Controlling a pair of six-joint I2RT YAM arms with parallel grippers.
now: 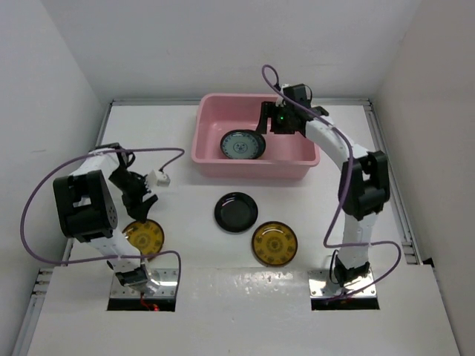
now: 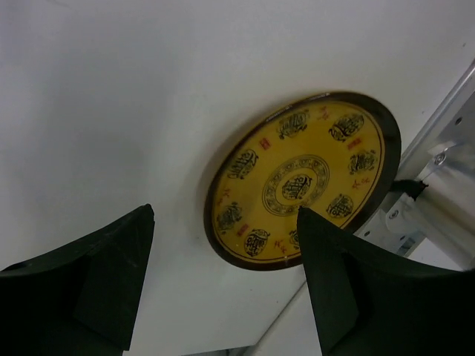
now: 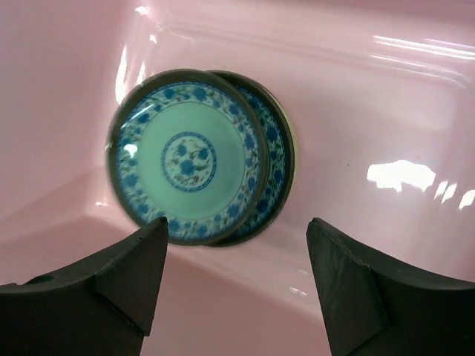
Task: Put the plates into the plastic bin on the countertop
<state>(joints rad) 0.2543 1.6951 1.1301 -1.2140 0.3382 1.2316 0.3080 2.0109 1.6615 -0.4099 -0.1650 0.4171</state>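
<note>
**Left:** hovering over an amber plate (image 1: 143, 236) (image 2: 300, 180) with the left jaws spread wide and gripping nothing. The plate is lying flat on the table (image 1: 185, 222), close to the left arm's base.

**Centre:** showing a black plate (image 1: 236, 212) and a second amber plate (image 1: 274, 243), both lying flat on the table. They are near each other but apart, in front of the pink bin (image 1: 252, 167).

**Right:** hanging just above the bin's far right part with the right jaws spread and empty, looking down on two teal plates (image 1: 242, 144) on the bin floor. The upper teal plate (image 3: 185, 156) is overlapping a lower teal plate (image 3: 278, 159), offset to one side.

**Progress:** counting two plates in the bin and three on the table. Judging the task as partly done, with the left amber plate seeming the likeliest next pick.
</note>
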